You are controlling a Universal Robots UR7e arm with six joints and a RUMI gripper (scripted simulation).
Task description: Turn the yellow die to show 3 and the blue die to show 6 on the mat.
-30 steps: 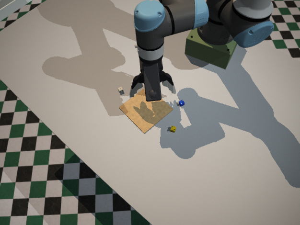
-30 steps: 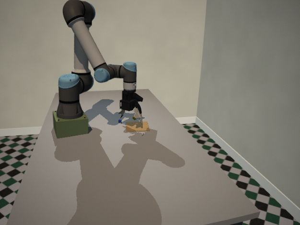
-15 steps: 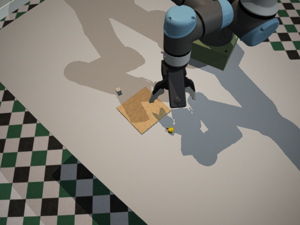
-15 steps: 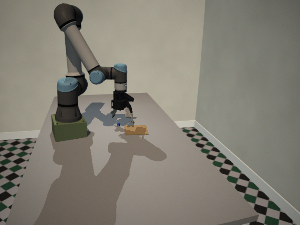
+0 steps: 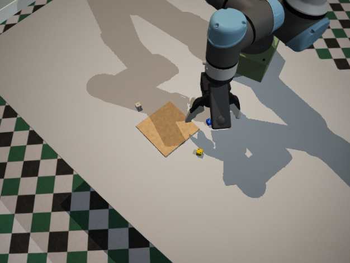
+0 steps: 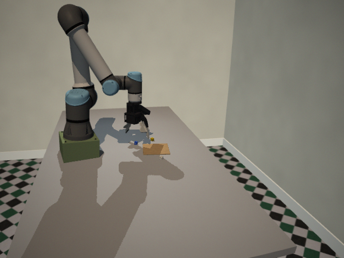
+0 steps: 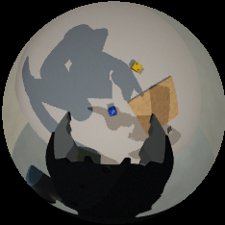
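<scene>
End effector (image 5: pixel 212 118) (image 6: pixel 137 134) (image 7: pixel 110 112) wide open, holding nothing, raised above the blue die (image 5: pixel 208 121) (image 6: pixel 136 142) (image 7: pixel 112 111). Top view, from blue die: mat (image 5: pixel 166 127) (image 6: pixel 156 149) (image 7: pixel 161 103) at 9 o'clock; yellow die (image 5: pixel 199 152) (image 6: pixel 152 139) (image 7: pixel 137 66) between 6 and 7, off mat; white die (image 5: pixel 138 106) (image 6: pixel 161 157) (image 7: pixel 169 129) beyond mat, between 9 and 10, on table (image 5: pixel 141 198) (image 6: pixel 166 208). Top numbers: cannot tell.
</scene>
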